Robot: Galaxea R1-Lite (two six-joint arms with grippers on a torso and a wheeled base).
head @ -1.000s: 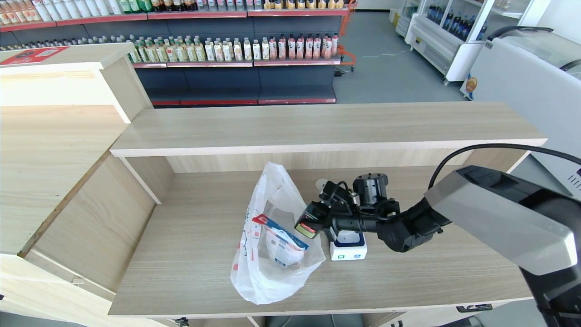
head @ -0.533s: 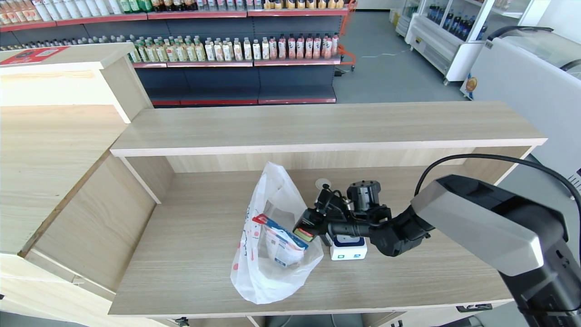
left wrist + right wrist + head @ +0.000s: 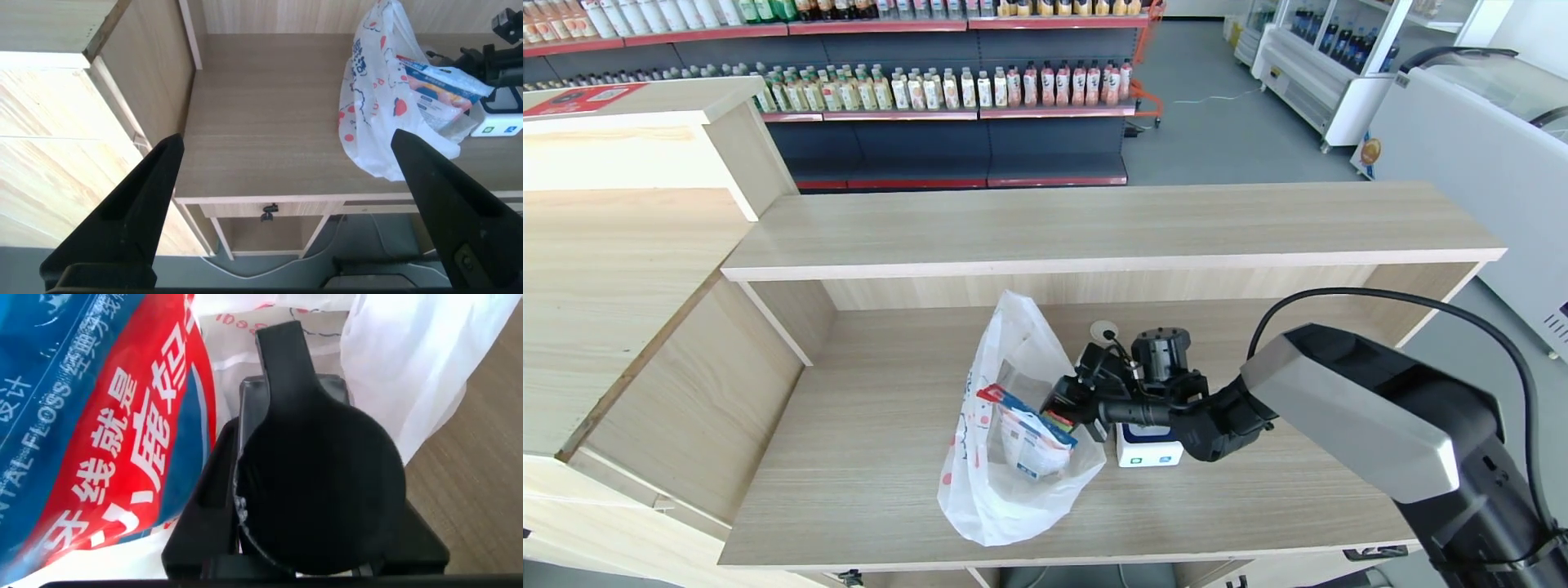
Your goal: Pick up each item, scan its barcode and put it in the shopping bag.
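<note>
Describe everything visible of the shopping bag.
The shopping bag is thin white translucent plastic with red print, standing slumped on the wooden counter, one handle peaked upward, mouth open toward the robot's right. A blue, red and white packet lies inside. The right hand, gripping a dark item, is at its mouth.

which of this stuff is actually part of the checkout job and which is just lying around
Job: shopping bag, packet inside it, small box in the right gripper, scanner box.

Lying about: round white cable grommet in the counter, bottle shelves behind, chest freezer.
</note>
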